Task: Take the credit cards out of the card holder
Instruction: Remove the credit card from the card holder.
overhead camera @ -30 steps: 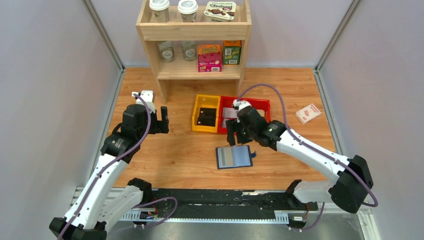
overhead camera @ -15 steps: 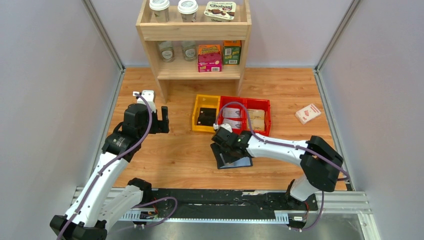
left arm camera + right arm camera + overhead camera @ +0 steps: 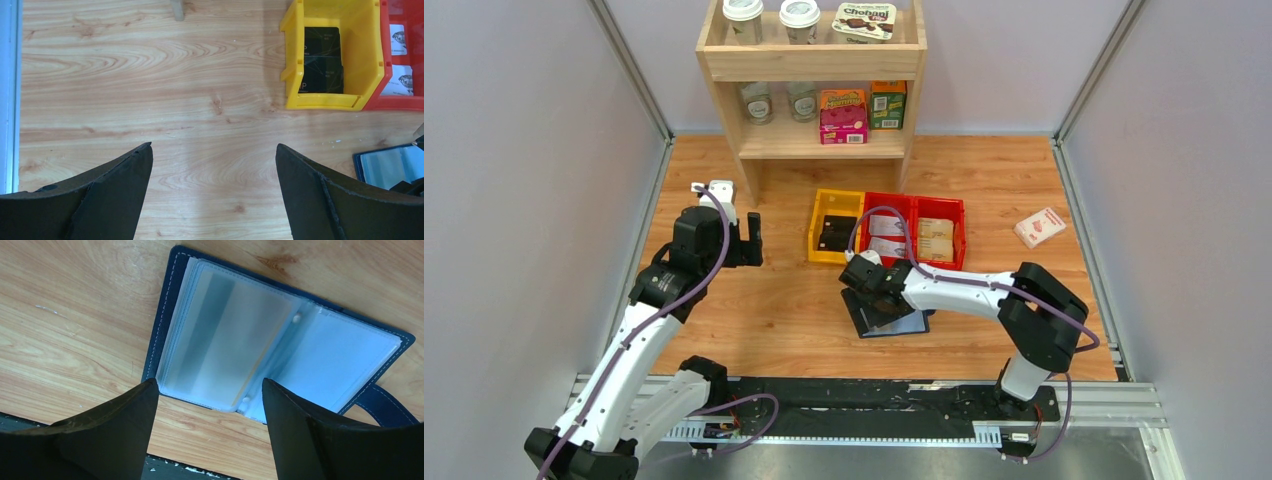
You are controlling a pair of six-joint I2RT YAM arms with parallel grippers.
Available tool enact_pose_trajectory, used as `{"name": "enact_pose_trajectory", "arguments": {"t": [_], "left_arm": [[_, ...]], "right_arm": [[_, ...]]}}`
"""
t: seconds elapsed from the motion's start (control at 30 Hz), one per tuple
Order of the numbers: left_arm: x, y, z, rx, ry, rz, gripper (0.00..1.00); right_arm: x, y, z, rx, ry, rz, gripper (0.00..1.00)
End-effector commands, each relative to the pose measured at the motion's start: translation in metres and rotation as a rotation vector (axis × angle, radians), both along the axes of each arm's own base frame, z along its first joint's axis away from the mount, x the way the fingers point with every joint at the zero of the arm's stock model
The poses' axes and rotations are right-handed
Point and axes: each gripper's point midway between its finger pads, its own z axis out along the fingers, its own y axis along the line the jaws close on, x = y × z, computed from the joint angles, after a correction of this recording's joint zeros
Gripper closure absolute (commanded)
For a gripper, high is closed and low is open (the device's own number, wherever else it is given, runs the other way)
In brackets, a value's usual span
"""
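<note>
Right fingers [image 3: 110, 440], spread and empty, hover over the open card holder [image 3: 240, 355]. Left fingers [image 3: 100, 200], wide open, hold nothing; credit cards [image 3: 322, 60] lie in the yellow bin [image 3: 362, 55].

Left: black two-finger left gripper [image 3: 751, 241] is hanging wide open, centre-left of the top view.
Right: black two-finger right gripper [image 3: 210, 382] is pointing down mid-frame, jaws spread.

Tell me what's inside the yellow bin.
Black credit cards lie flat in the yellow bin. Anything beneath them is covered, so the count cannot be told.
</note>
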Motion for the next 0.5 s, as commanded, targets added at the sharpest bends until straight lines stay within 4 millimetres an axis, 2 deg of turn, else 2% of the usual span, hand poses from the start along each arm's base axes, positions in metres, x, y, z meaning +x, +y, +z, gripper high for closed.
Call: {"name": "enact_pose_trajectory", "arguments": {"t": [0.0,0.17,0.47], "left_arm": [[0.002,0.003,0.001,0.020,-0.010,0.000,0.01],[0.003,0.002,0.000,0.019,-0.008,-0.003,0.01],[0.002,-0.004,0.000,0.001,-0.006,-0.031,0.01]], "right_arm": [[0.006,0.008,0.006,0.030,0.001,-0.006,0.23],[0.005,0.004,0.005,0.076,0.028,-0.019,0.27],[0.005,-0.005,-0.001,0.048,0.041,-0.040,0.36]]}}
